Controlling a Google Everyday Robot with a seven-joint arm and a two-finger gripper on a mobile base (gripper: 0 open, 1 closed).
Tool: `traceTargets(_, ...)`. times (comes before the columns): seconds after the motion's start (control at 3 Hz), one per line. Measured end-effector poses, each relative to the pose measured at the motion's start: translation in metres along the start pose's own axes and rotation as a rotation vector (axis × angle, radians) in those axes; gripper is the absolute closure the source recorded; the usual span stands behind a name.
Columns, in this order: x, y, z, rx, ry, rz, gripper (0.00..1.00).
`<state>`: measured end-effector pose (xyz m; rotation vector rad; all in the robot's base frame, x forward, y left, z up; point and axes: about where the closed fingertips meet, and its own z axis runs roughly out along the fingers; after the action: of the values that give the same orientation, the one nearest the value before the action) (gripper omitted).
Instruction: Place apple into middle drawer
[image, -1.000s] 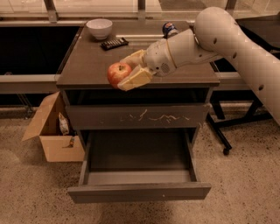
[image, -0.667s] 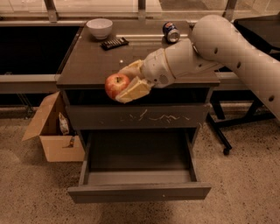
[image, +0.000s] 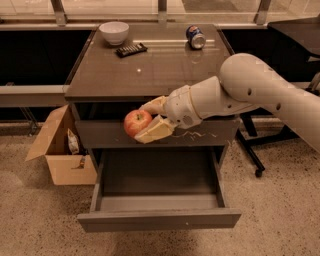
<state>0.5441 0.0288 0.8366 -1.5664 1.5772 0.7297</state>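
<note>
So the end effector (image: 147, 121) is out in front of the desk (image: 150, 75), just below the front edge of the top, and it's clamped on the apple (image: 137, 122). One tan finger (image: 152, 105) sits on the apple's upper right and the other wedges in under it. The apple's in mid-air, level with the closed drawer front with the white scratches (image: 200, 134), and it's covering the left-middle part of that panel. The white arm (image: 250, 87) comes in from the right side.

The middle drawer (image: 159, 219) is pulled wide open underneath, plain front panel facing the camera, and I can't see anything on its floor. The apple hangs above the drawer's back half, a bit left of centre, not inside it yet.

On the desk top there's a white bowl (image: 114, 32) at the back left, a black-wrapped snack bar just beside it, and a soda can (image: 195, 37) on its side at the back right. An open cardboard box (image: 60, 150) sits on the floor to the left of the desk.
</note>
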Motion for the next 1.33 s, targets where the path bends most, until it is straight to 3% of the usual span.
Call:
traceTargets(0.33, 0.000, 0.000, 0.000, 0.000, 0.000, 0.000, 1.00)
traceTargets(1.33, 0.106, 0.038, 0.026, -0.043, 0.064, 0.080, 1.00)
